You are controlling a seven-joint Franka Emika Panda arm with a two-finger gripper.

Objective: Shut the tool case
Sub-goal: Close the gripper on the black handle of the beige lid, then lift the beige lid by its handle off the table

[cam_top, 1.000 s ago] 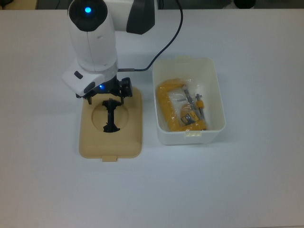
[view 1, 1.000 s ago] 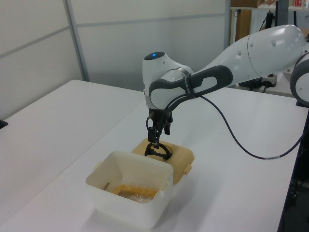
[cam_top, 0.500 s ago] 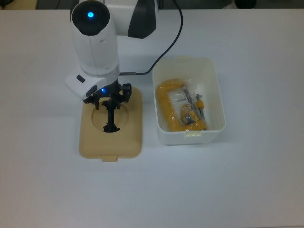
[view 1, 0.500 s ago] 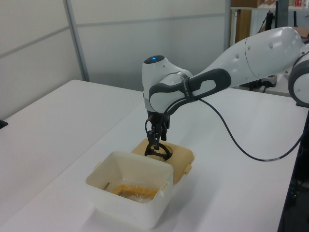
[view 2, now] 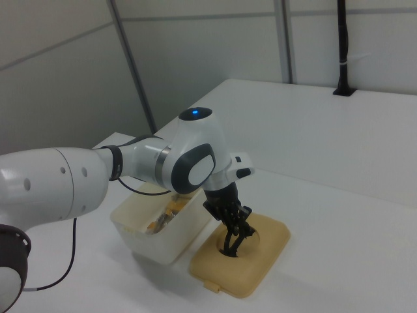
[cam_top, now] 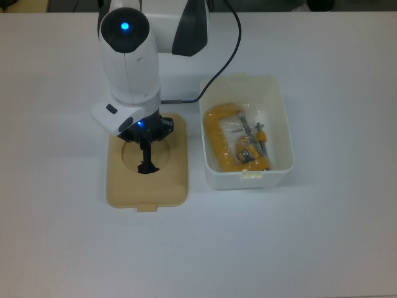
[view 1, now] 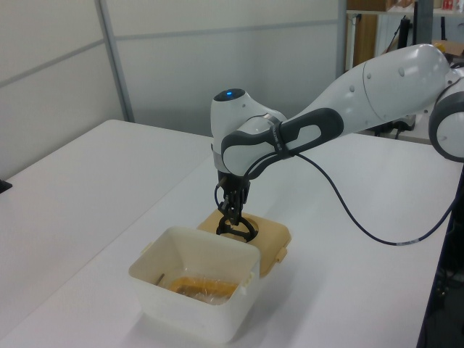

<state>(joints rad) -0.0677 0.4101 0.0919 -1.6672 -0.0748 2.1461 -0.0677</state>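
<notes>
- On the top view's left, the beige lid [cam_top: 147, 166] lies flat on the white table [cam_top: 322, 236], apart from its tub, with a small latch tab on its near edge.
- Right over the lid's round recess sits the gripper [cam_top: 146, 138], pointing straight down from the white arm [cam_top: 129, 56], a blue light glowing on the arm's top.
- The black handle [cam_top: 147, 160] stands up out of the recess, and in the right view the gripper [view 2: 235, 229] reaches down onto it; the fingers look drawn in around the handle, though whether they are truly clamped on it I cannot tell.
- A black cable [cam_top: 228, 43] loops from the arm's wrist up and away across the table.
- Moving to the top view's right: the white tub [cam_top: 247, 176] of the tool case stands just beside the lid, open on top, a narrow strip of table between the two.
- Inside the tub lies a yellow tool [cam_top: 224, 143] under clear plastic wrap, with small metal parts next to it.
- In the left view the tub [view 1: 196, 297] is nearest the camera, the lid [view 1: 272, 235] behind it.
</notes>
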